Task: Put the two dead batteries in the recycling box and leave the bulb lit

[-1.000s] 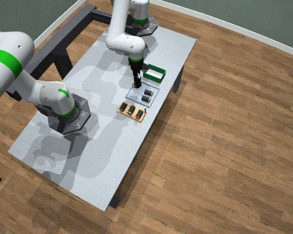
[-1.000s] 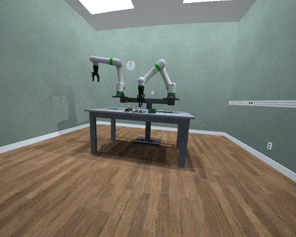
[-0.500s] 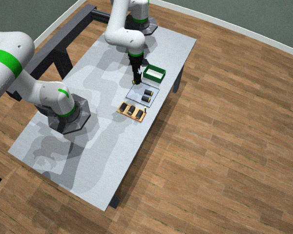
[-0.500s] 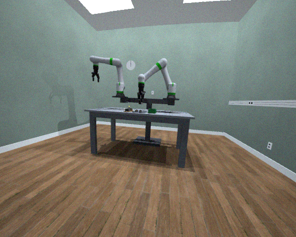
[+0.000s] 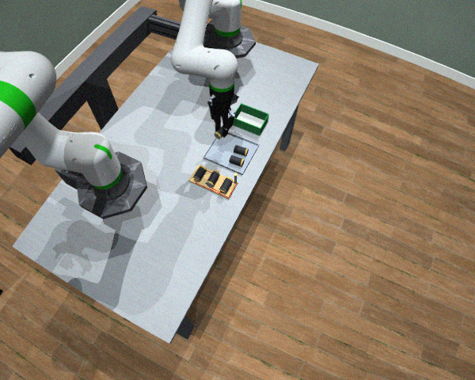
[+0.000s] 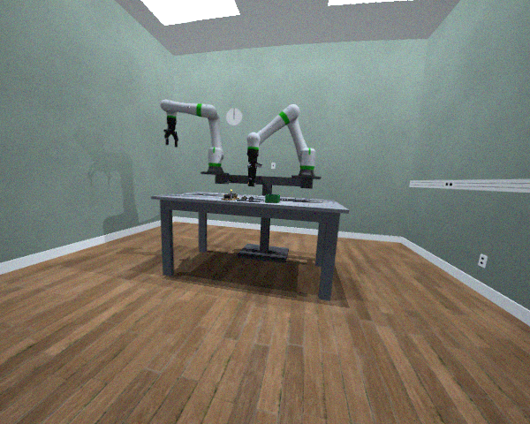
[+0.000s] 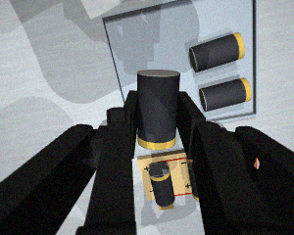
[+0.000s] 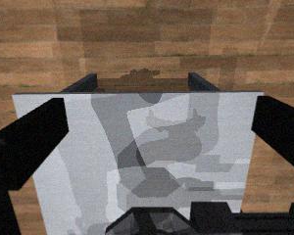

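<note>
The left arm was bent forward over the table (image 5: 147, 265) (image 6: 297, 206), its wrist turned downward. Its gripper (image 5: 223, 132) (image 6: 252, 184) (image 7: 158, 110) was pointed down above the tabletop, near the green recycling box (image 5: 251, 127) (image 6: 272, 198). A battery (image 5: 219, 134) (image 7: 158, 110) was clamped between its narrowly spaced fingers, its yellow-banded end shown lowermost in the left wrist view.

The right arm was stretched out high and well apart from the batteries, with its gripper (image 6: 171, 145) (image 8: 159, 115) hung downward. Its fingers were spread fully, and nothing was held between them.

Two batteries (image 5: 238, 155) (image 7: 218, 52) were laid on their sides on the tray (image 5: 221, 152) (image 7: 137, 54). Three more batteries (image 5: 213, 178) (image 7: 163, 188) were set in the battery holder board (image 5: 207, 188) (image 7: 181, 173), beside which a small upright bulb post (image 5: 235, 178) was seen, its tip yellow. The recycling box was stood upright on the table; its white floor was visible from above.
</note>
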{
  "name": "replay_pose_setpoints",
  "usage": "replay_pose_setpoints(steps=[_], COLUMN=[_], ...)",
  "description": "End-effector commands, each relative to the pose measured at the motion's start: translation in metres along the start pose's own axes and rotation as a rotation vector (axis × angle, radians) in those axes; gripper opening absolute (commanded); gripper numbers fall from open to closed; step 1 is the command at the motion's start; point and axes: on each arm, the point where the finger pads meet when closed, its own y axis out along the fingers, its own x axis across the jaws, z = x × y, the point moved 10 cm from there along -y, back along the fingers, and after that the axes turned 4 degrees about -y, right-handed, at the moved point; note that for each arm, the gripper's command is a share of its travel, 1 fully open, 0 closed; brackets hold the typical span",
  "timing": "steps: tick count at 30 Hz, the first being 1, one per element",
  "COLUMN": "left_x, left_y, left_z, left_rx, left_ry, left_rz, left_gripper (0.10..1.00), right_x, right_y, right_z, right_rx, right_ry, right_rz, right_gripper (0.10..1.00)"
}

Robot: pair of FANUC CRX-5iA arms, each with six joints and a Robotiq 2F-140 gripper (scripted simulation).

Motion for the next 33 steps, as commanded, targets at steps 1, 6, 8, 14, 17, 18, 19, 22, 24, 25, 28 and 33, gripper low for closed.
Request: replay_pose_setpoints(steps=[1,6,8,14,17,18,19,22,24,25,28,33], left_x=[-0.002,-0.002,-0.002,-0.002,-0.002,-0.002,-0.002,-0.002,-0.002,-0.002,-0.002,-0.002], left_y=[-0.001,-0.001,-0.001,-0.001,-0.001,-0.001,-0.001,-0.001,-0.001,-0.001,-0.001,-0.001], left_z=[-0.001,-0.001,-0.001,-0.002,-0.016,-0.023,-0.030,-0.035,-0.037,-0.037,-0.037,-0.037], left_rx=[0.006,0.005,0.005,0.005,0.005,0.005,0.005,0.005,0.005,0.005,0.005,0.005], left_ry=[-0.182,-0.213,-0.215,-0.215,-0.215,-0.215,-0.215,-0.215,-0.215,-0.215,-0.215,-0.215], left_rz=[-0.022,-0.022,-0.022,-0.022,-0.022,-0.022,-0.022,-0.022,-0.022,-0.022,-0.022,-0.022], left_gripper=[0.244,0.244,0.244,0.244,0.244,0.244,0.244,0.244,0.244,0.244,0.244,0.244], right_x=[0.000,0.000,0.000,0.000,0.000,0.000,0.000,0.000,0.000,0.000,0.000,0.000], right_y=[-0.001,-0.001,-0.001,-0.001,-0.001,-0.001,-0.001,-0.001,-0.001,-0.001,-0.001,-0.001], right_z=[0.000,0.000,0.000,0.000,0.000,0.000,0.000,0.000,0.000,0.000,0.000,0.000], right_rx=[0.002,0.002,0.002,0.002,0.002,0.002,0.002,0.002,0.002,0.002,0.002,0.002], right_ry=[0.000,0.000,0.000,0.000,0.000,0.000,0.000,0.000,0.000,0.000,0.000,0.000], right_rz=[0.000,0.000,0.000,0.000,0.000,0.000,0.000,0.000,0.000,0.000,0.000,0.000], right_gripper=[1.000,1.000,1.000,1.000,1.000,1.000,1.000,1.000,1.000,1.000,1.000,1.000])
